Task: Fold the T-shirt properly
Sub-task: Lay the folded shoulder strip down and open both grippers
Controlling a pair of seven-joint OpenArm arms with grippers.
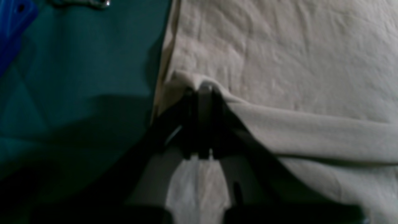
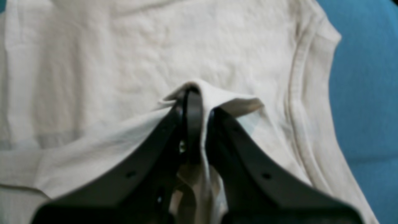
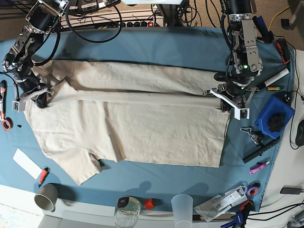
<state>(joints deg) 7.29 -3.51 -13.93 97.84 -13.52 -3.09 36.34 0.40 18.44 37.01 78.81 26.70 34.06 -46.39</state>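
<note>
Nearest item: black jaws of the right tool (image 2: 194, 93), filling the bottom of the right wrist view, clenched on a raised pinch of the T-shirt (image 2: 155, 56).
Right tool state: clamped on cloth near the sleeve seam, which runs just to its side; the blue tablecloth (image 2: 367, 93) lies beyond that seam.
Left tool (image 1: 202, 90) state: clenched on a fold edge of the same shirt at the hem end; a taut ridge of cloth runs away from it to one side.
T-shirt location: spread on the desk between the two tools, one long side already doubled over toward the middle.
Orientation: long axis runs from one tool to the other, across the base view; collar and sleeves at the right tool's end, hem at the left tool's end.
Risk 1: both pinches look shallow; judged likely to slip if the span is pulled tighter.
Risk 2: uneven travel of the two tools would skew the fold line and leave the hem corners unmatched.
Risk 3: the free sleeve near the right tool may drag or bunch under the body.
Risk 4: small tools and a blue block (image 3: 274, 114) lie just beyond the left tool; a wide swing could strike them.
</note>
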